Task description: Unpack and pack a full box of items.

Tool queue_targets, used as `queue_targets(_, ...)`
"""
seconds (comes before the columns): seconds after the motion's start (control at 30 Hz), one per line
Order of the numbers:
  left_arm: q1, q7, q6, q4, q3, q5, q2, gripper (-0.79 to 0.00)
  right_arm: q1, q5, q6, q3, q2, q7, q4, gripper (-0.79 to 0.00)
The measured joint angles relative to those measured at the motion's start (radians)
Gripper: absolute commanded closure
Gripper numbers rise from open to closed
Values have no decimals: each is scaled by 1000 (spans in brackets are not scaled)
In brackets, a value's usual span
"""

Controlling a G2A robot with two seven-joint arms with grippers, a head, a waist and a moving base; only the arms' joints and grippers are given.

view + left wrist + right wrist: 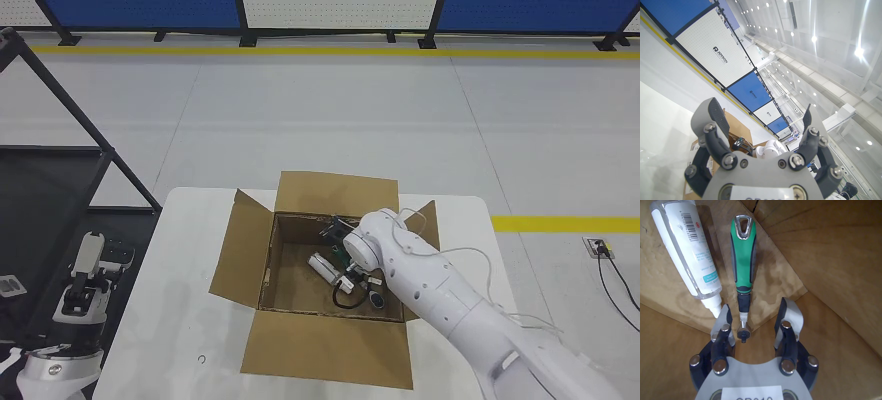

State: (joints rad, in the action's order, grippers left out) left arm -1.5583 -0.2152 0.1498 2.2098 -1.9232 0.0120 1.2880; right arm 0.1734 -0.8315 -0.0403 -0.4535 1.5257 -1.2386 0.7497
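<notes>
An open cardboard box stands on the white table. My right arm reaches down into it. Inside, a ratchet wrench with a green handle lies on the box floor beside a white squeeze bottle. My right gripper is open just above the floor, its fingers on either side of the wrench's metal head, touching nothing. My left gripper is open and empty, pointing upward off the table's left edge, away from the box.
More small items, dark and white, lie in the box's front right part. The box's four flaps are folded outward; the front flap covers the table's near middle. A black frame stands left of the table.
</notes>
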Motion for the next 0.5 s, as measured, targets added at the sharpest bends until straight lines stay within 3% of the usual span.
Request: queue_targets(0.5,0,0,0,0,0,0,0,-785,2,-2,-37,-7,44,24,-84,-339)
